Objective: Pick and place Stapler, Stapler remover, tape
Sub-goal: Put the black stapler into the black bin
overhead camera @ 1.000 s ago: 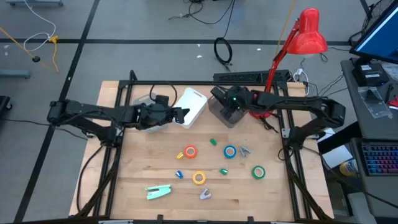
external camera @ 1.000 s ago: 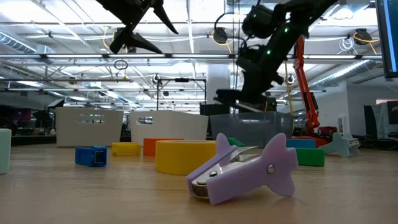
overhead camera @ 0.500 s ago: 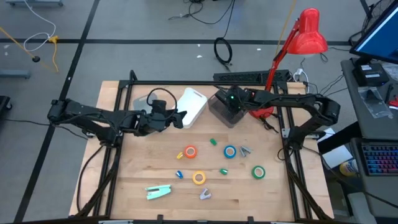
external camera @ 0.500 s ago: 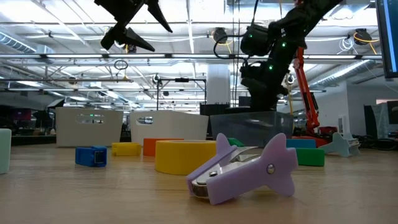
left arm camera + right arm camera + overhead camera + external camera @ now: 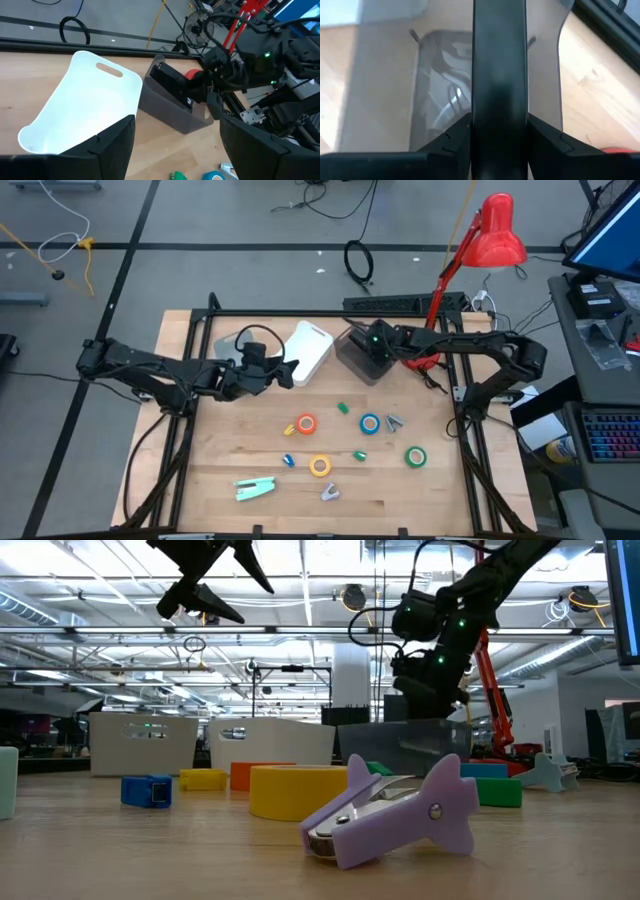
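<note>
A black stapler (image 5: 499,60) is in my right gripper (image 5: 368,348), which is shut on it over the grey translucent bin (image 5: 352,366) at the table's far side. My left gripper (image 5: 288,370) hovers open beside the white bin (image 5: 311,348), touching nothing. On the wood lie the orange tape roll (image 5: 306,423), blue roll (image 5: 370,423), yellow roll (image 5: 319,466) and green roll (image 5: 415,456). A mint stapler (image 5: 255,488) and a purple staple remover (image 5: 329,493) lie near the front edge. A grey remover (image 5: 393,422) lies by the blue roll. My right gripper pinches the black stapler's body (image 5: 499,115) between its two fingers (image 5: 456,137). The stapler runs forward along the fingers. Its free end (image 5: 167,80) points into the grey bin (image 5: 170,114), and the gripper comes in from the table's right, slanting down.
Small green, blue and yellow blocks are scattered among the tape rolls. A pale tray (image 5: 232,345) sits under my left arm. A red desk lamp (image 5: 495,230) stands on the table's far right part. Bare wood lies along the left and right sides.
My right gripper has turned over the grey bin, so the black stapler, level a second ago, now tips down into it. My left gripper has drawn back a little toward the table's near left and has stayed open.
</note>
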Robot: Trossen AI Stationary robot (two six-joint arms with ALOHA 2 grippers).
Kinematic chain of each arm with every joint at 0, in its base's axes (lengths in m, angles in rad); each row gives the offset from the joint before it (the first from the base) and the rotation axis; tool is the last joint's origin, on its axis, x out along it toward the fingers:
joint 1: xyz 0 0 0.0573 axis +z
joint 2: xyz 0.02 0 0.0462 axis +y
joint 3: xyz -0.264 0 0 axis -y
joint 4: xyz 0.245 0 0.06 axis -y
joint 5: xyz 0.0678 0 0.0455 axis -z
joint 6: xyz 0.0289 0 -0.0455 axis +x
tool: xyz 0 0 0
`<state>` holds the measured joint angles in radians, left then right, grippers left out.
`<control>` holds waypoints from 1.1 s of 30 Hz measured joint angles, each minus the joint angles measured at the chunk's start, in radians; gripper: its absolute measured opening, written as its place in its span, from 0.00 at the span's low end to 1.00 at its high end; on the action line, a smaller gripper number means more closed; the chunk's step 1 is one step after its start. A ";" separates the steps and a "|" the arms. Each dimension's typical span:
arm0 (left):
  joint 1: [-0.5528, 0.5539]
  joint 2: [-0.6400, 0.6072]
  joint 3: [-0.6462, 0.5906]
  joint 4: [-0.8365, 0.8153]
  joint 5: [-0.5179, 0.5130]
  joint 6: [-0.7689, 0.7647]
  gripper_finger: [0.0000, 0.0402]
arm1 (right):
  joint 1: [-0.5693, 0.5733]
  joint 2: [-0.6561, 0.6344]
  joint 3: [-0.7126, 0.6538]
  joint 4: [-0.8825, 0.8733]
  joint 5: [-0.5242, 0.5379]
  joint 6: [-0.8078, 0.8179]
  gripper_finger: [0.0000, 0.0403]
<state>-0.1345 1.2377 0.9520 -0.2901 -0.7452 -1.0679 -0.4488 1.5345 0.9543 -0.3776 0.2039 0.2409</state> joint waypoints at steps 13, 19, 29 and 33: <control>0.000 0.000 0.000 0.002 0.004 -0.012 0.70 | -0.012 0.000 -0.002 -0.001 -0.021 -0.026 0.35; 0.000 0.000 0.000 0.003 0.005 -0.011 0.72 | -0.022 0.000 -0.018 0.002 -0.022 -0.025 0.35; 0.000 0.000 0.000 0.003 0.012 -0.008 0.69 | -0.023 0.000 -0.020 0.003 -0.023 -0.026 0.35; 0.000 0.000 0.000 0.003 0.012 -0.008 0.70 | -0.023 0.000 -0.020 0.003 -0.023 -0.026 0.35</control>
<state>-0.1345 1.2377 0.9520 -0.2874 -0.7330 -1.0756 -0.4717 1.5341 0.9348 -0.3744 0.1814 0.2153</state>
